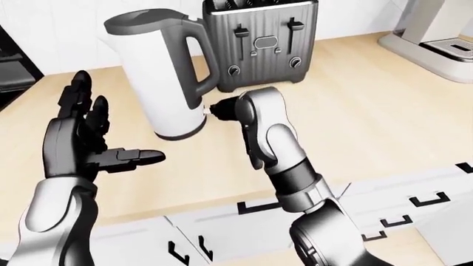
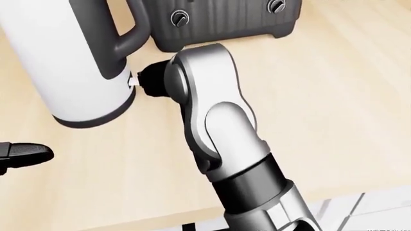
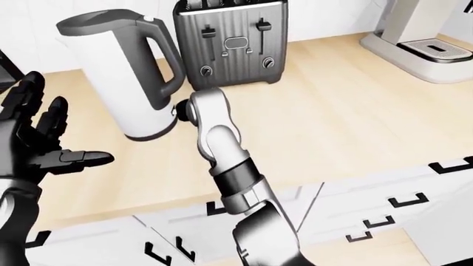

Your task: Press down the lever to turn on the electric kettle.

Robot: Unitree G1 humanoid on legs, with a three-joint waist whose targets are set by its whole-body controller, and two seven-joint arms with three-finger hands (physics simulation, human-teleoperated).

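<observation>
**Right hand at the kettle's lever, left hand spread wide**

The kettle (image 1: 157, 77), white with a grey lid and grey handle, stands upright on the wooden tabletop (image 1: 370, 111), toward its far edge and left of the middle. Just beside it on the right stands a dark ribbed toaster (image 1: 260, 44), and a pale coffee machine (image 1: 436, 33) sits at the far right corner.

The right hand (image 2: 149, 79) reaches in from below, its silver wrist bent over so the dark fingers point left at the foot of the kettle's handle. The small white lever (image 2: 133, 81) shows there, low on the kettle's body, with the fingertips right against it. The wrist hides most of the fingers, so I cannot tell whether this hand is clenched or spread.

The left hand (image 1: 81, 138) hovers over the left part of the tabletop, well apart from the kettle, released with palm upright, fingers (image 1: 77, 97) pointing up and the thumb stuck out to the right; it grasps nothing.

White cabinet fronts (image 1: 399, 205) with dark handles run below the tabletop's near edge.
</observation>
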